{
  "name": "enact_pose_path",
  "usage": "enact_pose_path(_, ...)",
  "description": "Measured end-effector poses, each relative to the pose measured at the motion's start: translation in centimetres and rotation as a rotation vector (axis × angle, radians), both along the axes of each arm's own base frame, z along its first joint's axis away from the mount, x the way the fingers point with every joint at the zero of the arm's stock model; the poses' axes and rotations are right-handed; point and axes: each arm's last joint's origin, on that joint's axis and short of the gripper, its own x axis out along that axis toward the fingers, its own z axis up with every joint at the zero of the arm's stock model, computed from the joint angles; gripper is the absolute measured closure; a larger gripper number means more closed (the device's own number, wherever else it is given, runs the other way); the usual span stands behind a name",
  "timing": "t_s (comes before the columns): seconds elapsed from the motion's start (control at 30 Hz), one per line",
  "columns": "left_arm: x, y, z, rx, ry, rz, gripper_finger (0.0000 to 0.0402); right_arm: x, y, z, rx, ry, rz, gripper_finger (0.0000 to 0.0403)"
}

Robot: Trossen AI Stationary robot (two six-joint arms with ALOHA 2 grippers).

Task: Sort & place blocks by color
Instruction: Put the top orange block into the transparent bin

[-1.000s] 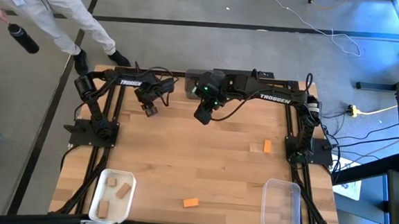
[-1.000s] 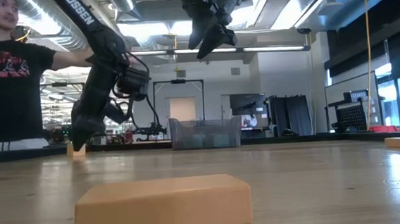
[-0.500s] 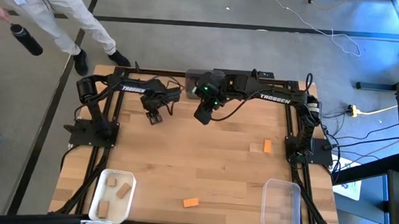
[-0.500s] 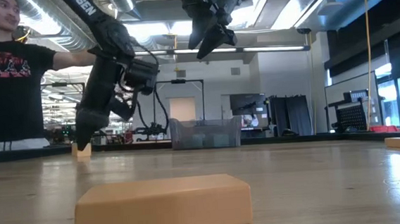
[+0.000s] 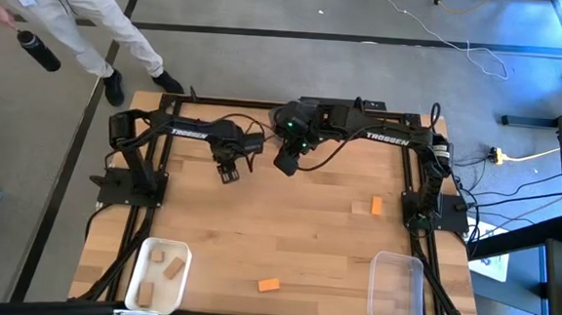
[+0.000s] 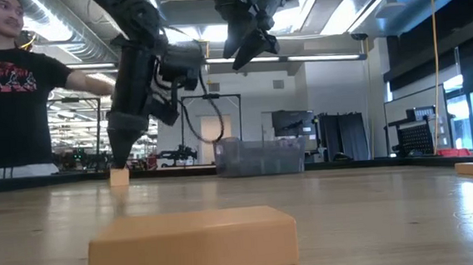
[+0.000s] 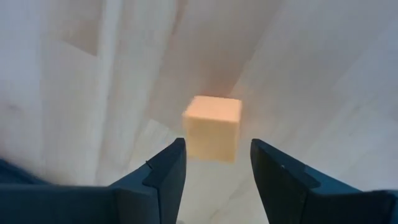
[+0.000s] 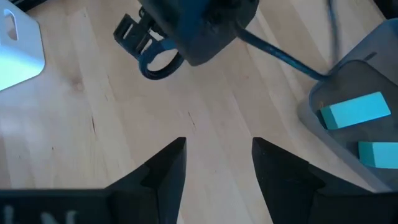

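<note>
Left gripper (image 7: 212, 163) hovers above a squarish tan wood block (image 7: 211, 127).

- A pale wooden table (image 5: 286, 236) stands on a grey floor (image 5: 271, 5) crossed by dark seams and loose cables (image 5: 464, 47).
- Fluorescent strip lights (image 6: 323, 57) glow beneath exposed ceiling ducts (image 6: 394, 0).
- A person in a black printed T-shirt (image 6: 9, 107) stands beside the table.
- Dark cabinets (image 6: 341, 138) line the far wall.
</note>
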Motion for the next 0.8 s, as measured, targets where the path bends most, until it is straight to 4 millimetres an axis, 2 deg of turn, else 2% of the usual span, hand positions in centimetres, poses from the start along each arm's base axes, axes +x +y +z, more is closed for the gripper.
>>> enact_pose_path(0.3,-1.1,0.1,2.9,0.088,-0.058,0.024,0.0231,0.0,0.0,0.0,-0.001,0.001,0.002,0.0219)
enact_pose_path(0.47,-1.3,0.7,2.9,0.034,-0.060,-0.015,0.0231,0.0,0.0,0.0,0.000,0.001,0.001,0.0219)
enact_pose_path(0.8,-1.8,2.2,2.8,-0.054,-0.108,0.019,0.0231,0.0,0.0,0.0,-0.001,0.001,0.002,0.0219)
